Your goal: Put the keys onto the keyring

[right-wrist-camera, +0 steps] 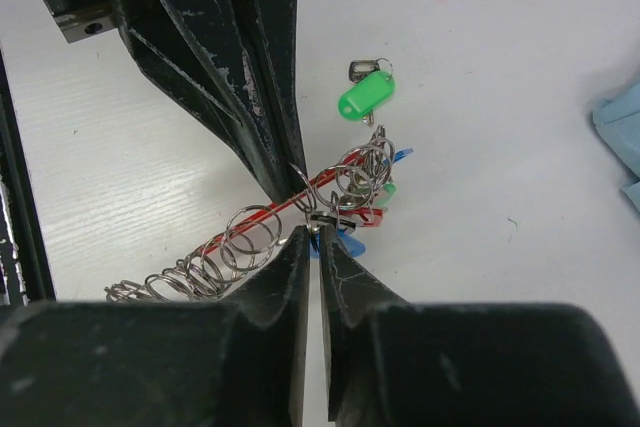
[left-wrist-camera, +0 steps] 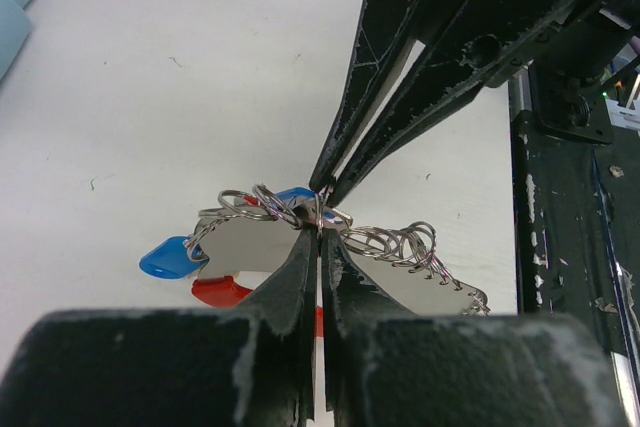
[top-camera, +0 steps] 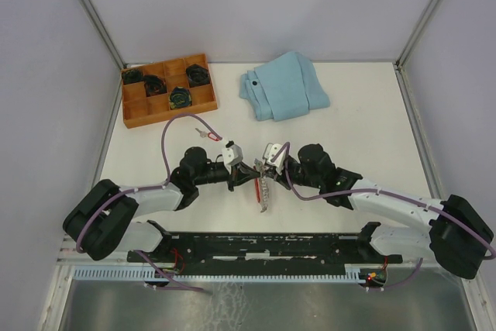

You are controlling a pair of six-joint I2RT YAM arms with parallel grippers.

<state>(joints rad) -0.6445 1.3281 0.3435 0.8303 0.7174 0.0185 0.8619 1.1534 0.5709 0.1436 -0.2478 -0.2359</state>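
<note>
Mid-worktop (right-wrist-camera: 500, 97) between the arms, the keyring (right-wrist-camera: 250, 232) looks light and floppy, its wire loops springy and slippery, so pinch one loop; the left hand (left-wrist-camera: 320, 229) is clamped on it, while the right hand (right-wrist-camera: 318, 232) is nearly together at a loop, though I cannot tell if it grips.
</note>
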